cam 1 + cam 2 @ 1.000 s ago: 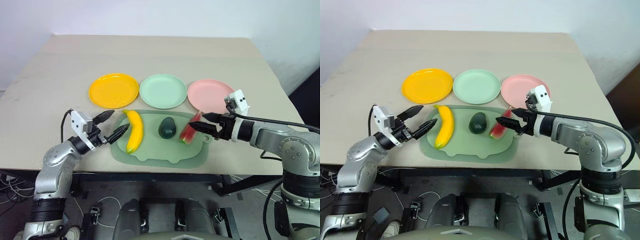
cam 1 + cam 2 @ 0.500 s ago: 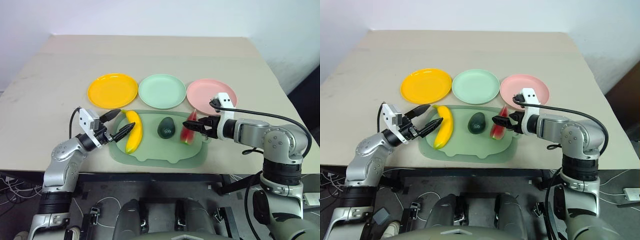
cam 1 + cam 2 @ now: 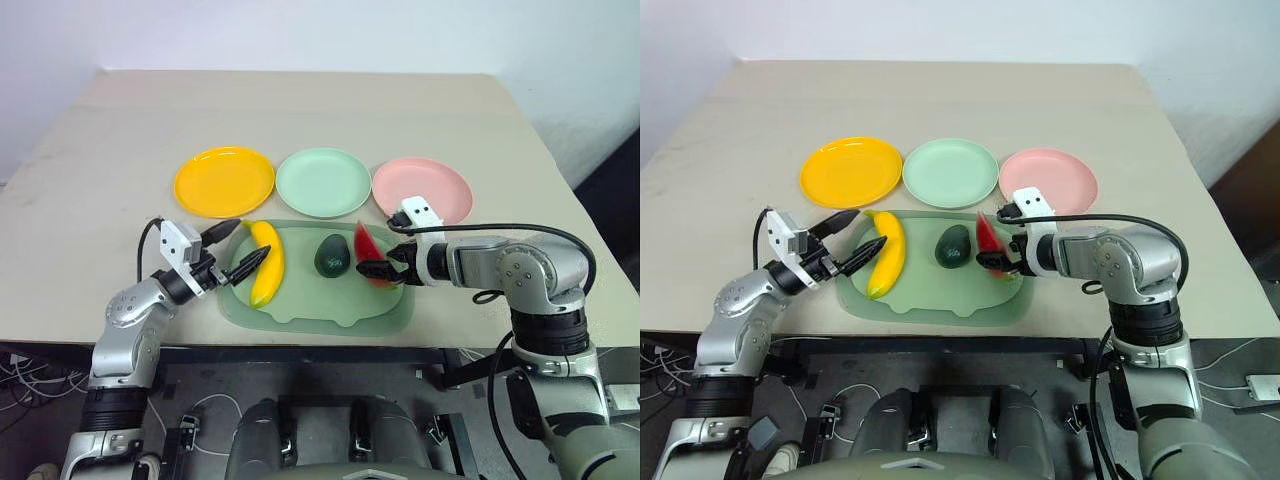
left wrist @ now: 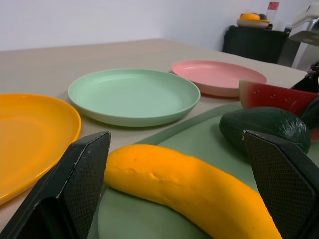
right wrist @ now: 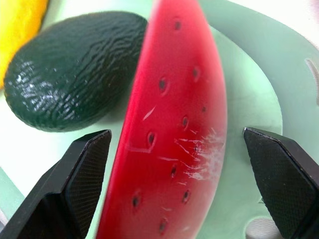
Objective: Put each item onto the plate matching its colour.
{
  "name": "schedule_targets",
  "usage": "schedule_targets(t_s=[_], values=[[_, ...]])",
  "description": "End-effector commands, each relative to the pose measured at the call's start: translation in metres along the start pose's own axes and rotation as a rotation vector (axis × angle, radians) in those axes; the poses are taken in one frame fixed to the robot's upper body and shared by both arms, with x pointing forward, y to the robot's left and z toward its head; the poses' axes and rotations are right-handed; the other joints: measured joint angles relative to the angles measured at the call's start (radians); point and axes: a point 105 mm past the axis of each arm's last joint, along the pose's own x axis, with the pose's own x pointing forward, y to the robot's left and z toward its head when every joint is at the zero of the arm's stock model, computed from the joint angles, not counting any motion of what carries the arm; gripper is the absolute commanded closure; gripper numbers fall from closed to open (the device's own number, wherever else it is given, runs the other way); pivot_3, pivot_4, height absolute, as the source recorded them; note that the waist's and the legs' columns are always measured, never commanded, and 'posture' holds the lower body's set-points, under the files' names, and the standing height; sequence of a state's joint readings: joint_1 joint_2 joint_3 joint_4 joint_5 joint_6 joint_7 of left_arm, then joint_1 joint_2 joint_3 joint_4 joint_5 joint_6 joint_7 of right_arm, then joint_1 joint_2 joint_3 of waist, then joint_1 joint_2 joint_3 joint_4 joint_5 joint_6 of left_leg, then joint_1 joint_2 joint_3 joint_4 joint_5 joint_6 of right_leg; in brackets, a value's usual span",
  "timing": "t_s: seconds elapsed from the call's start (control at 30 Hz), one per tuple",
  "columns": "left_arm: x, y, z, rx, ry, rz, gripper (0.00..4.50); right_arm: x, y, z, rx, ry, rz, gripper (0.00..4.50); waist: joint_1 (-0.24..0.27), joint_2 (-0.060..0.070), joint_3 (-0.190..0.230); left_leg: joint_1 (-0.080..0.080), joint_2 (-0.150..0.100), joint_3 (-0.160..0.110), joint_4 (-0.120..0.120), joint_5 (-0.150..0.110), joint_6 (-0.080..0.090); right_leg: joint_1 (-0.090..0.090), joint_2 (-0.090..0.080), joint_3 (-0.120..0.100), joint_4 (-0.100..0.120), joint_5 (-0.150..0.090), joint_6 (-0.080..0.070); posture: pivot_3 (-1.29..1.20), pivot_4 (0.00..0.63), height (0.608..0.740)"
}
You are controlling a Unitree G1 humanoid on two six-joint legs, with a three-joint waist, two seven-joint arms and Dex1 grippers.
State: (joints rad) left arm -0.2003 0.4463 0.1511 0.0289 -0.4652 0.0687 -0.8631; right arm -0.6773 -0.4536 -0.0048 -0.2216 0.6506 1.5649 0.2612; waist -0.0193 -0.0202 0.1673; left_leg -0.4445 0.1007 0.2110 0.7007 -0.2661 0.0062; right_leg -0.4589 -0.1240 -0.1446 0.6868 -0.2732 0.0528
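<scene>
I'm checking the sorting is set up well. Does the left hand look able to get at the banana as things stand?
Probably yes. The left hand is open, with a finger on each side of the banana, which lies on the green tray with nothing between them. The avocado lies apart.

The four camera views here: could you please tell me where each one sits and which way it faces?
Left eye view: on the head, looking down over the table, the three plates, the green tray and both arms.
Right eye view: its stereo twin, showing the same scene.
Left wrist view: looks between the open left hand at the banana.
Right wrist view: looks between the open right hand at the watermelon slice.
Both wrist views share the avocado.
</scene>
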Motion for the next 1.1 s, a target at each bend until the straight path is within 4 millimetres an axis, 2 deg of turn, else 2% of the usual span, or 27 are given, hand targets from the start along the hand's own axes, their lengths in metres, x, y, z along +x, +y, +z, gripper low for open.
schedule_targets(t_s=[0.03,0.27,0.47,0.5,0.6,0.73,0.83,0.87,0.93,1.0,1.1], values=[[-0.002,0.002,0.005,0.033,-0.019,0.018,0.06,-0.002,0.000,-0.003,-0.028,0.044,-0.026,0.00,0.001,0.000,0.000,0.000,0.000,0.000,0.000,0.000,0.000,0.000,0.000,0.000,0.000,0.000,0.000,0.00,0.150,0.695],[-0.002,0.003,0.005,0.035,-0.017,0.020,0.06,0.007,0.004,-0.016,-0.079,0.114,-0.043,0.00,0.000,-0.001,-0.001,0.000,0.000,0.000,0.000,0.000,0.000,0.000,0.000,0.000,0.000,0.000,0.000,0.00,0.150,0.695],[-0.003,0.001,0.006,0.040,-0.015,0.021,0.00,0.009,0.002,-0.017,-0.125,0.131,-0.062,1.87,0.000,-0.001,-0.001,0.000,0.000,0.000,0.000,0.000,0.000,0.000,0.000,0.000,0.000,0.000,0.000,0.00,0.150,0.695],[-0.003,0.001,0.006,0.039,-0.016,0.021,0.00,0.009,0.001,-0.017,-0.128,0.130,-0.066,2.05,0.000,-0.001,-0.001,0.000,0.000,0.000,0.000,0.000,0.000,0.000,0.000,0.000,0.000,0.000,0.000,0.00,0.150,0.695],[-0.005,0.002,0.008,0.044,-0.018,0.029,0.00,0.007,-0.001,-0.014,-0.127,0.122,-0.069,2.06,-0.001,-0.001,-0.001,0.000,0.000,0.000,0.000,0.000,0.000,0.000,0.000,0.000,0.000,0.000,0.000,0.00,0.150,0.695],[-0.009,0.004,0.008,0.054,-0.010,0.042,0.00,-0.016,-0.015,0.012,-0.133,0.033,-0.094,2.06,0.002,-0.001,-0.001,0.000,0.000,0.000,0.000,0.000,0.000,0.000,-0.001,0.000,-0.001,0.000,0.000,0.00,0.150,0.695],[-0.012,0.007,0.012,0.063,-0.015,0.061,0.00,-0.036,-0.028,0.059,-0.139,-0.129,-0.130,2.06,-0.002,0.001,0.001,-0.001,0.000,0.001,0.000,0.000,0.001,-0.002,-0.001,0.000,-0.001,0.000,0.000,0.00,0.150,0.695],[-0.013,0.008,0.013,0.065,-0.014,0.064,0.00,-0.039,-0.031,0.070,-0.133,-0.155,-0.139,2.06,-0.003,0.001,0.001,-0.002,0.000,0.001,0.000,0.000,0.001,-0.003,-0.001,0.000,-0.001,0.000,0.000,0.00,0.150,0.695],[-0.014,0.009,0.015,0.072,-0.014,0.067,0.00,-0.042,-0.042,0.089,-0.122,-0.201,-0.159,2.06,-0.003,0.001,0.001,-0.002,0.000,0.001,-0.001,0.000,0.000,-0.003,0.000,0.000,-0.001,0.000,0.000,0.00,0.150,0.695],[-0.014,0.009,0.017,0.078,-0.015,0.072,0.00,-0.041,-0.064,0.105,-0.119,-0.235,-0.234,2.06,-0.004,0.001,0.001,-0.001,0.000,0.002,-0.001,0.000,0.000,-0.003,0.000,0.000,-0.001,0.000,0.000,0.00,0.150,0.695],[-0.016,0.011,0.019,0.085,-0.015,0.078,0.00,-0.033,-0.087,0.116,-0.127,-0.240,-0.302,2.06,-0.002,0.001,0.001,-0.001,0.000,0.003,-0.002,0.000,0.000,-0.003,0.000,0.000,-0.001,0.000,0.000,0.00,0.150,0.695]])
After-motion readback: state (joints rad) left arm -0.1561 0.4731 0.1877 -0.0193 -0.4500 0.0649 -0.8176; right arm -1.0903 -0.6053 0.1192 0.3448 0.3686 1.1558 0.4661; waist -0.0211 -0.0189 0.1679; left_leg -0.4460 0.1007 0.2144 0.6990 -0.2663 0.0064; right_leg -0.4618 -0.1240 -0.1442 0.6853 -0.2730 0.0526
